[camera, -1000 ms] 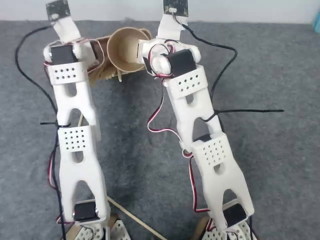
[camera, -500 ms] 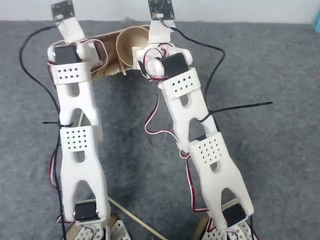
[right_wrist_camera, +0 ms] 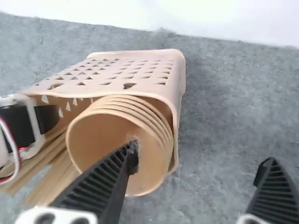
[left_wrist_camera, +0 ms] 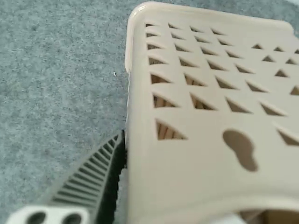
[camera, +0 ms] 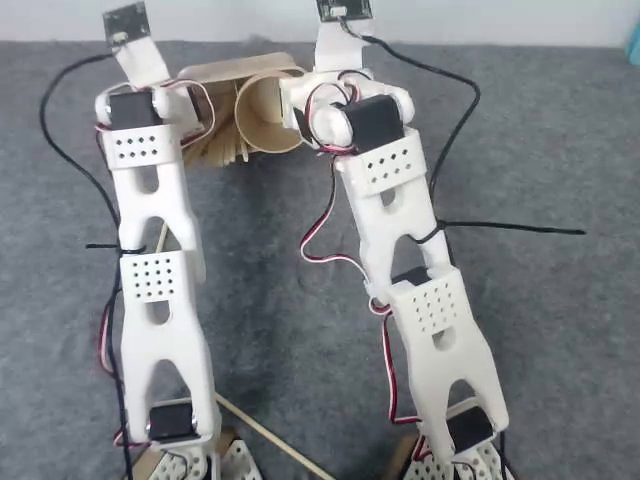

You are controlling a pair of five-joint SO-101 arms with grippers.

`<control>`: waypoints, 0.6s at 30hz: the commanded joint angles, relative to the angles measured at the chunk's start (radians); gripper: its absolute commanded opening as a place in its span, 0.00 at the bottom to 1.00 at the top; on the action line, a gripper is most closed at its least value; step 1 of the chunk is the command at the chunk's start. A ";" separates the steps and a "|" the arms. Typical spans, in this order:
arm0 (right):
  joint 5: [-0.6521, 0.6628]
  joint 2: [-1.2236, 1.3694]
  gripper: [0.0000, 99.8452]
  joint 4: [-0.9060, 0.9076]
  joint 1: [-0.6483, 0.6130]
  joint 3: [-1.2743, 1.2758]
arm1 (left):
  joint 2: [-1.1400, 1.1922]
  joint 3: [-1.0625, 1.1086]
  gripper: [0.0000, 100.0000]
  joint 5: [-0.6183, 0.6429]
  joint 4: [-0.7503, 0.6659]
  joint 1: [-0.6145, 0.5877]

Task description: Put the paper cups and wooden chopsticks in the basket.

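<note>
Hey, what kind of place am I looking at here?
Probably a hobby or lab robot bench: two white arms on a grey felt mat, working at a basket with paper cups.

You'll find the mouth of the tipped beige perforated plastic basket (right_wrist_camera: 140, 70) plugged by the stack of brown paper cups (right_wrist_camera: 107, 140), wooden chopsticks (right_wrist_camera: 37, 172) fanning out beside them, and open grey carpeted worktop (right_wrist_camera: 224, 107) on the cups' other side.

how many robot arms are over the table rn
2. The left arm ends at the perforated wall of the basket, which lies on its side. The right arm ends at the paper cups sticking out of it. None looks hidden.
</note>
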 commanded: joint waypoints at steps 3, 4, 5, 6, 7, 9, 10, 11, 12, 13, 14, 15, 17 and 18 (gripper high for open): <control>0.015 -0.067 0.39 0.010 0.079 -0.034 | -0.005 -0.012 0.01 0.000 -0.003 -0.012; 0.015 -0.059 0.39 0.012 0.090 -0.034 | -0.005 -0.012 0.01 0.000 -0.003 -0.012; 0.015 -0.051 0.39 0.012 0.099 -0.034 | -0.005 -0.012 0.01 0.000 -0.003 -0.012; 0.015 -0.045 0.39 0.016 0.108 -0.034 | -0.005 -0.012 0.01 0.000 -0.003 -0.012; 0.015 -0.044 0.39 0.030 0.113 -0.034 | -0.005 -0.012 0.01 0.000 -0.003 -0.012; 0.015 -0.039 0.38 0.068 0.111 -0.034 | -0.005 -0.012 0.01 0.000 -0.003 -0.011; 0.015 -0.038 0.38 0.094 0.108 -0.034 | -0.005 -0.012 0.01 0.000 -0.003 -0.011; 0.015 -0.035 0.38 0.116 0.107 -0.034 | -0.005 -0.012 0.01 0.000 -0.003 -0.011; 0.015 -0.031 0.38 0.128 0.105 -0.034 | -0.005 -0.012 0.01 0.000 -0.003 -0.011; 0.015 -0.021 0.38 0.130 0.105 -0.034 | -0.005 -0.012 0.01 0.000 -0.003 -0.011; 0.015 -0.005 0.38 0.125 0.107 -0.034 | -0.005 -0.012 0.01 0.000 -0.005 -0.011; 0.015 0.012 0.38 0.117 0.110 -0.034 | -0.005 -0.012 0.01 0.000 -0.005 -0.011; 0.015 0.058 0.38 0.111 0.107 -0.034 | -0.005 -0.012 0.01 0.000 -0.005 -0.011; 0.015 0.084 0.38 0.111 0.102 -0.034 | -0.005 -0.012 0.01 0.000 -0.005 -0.011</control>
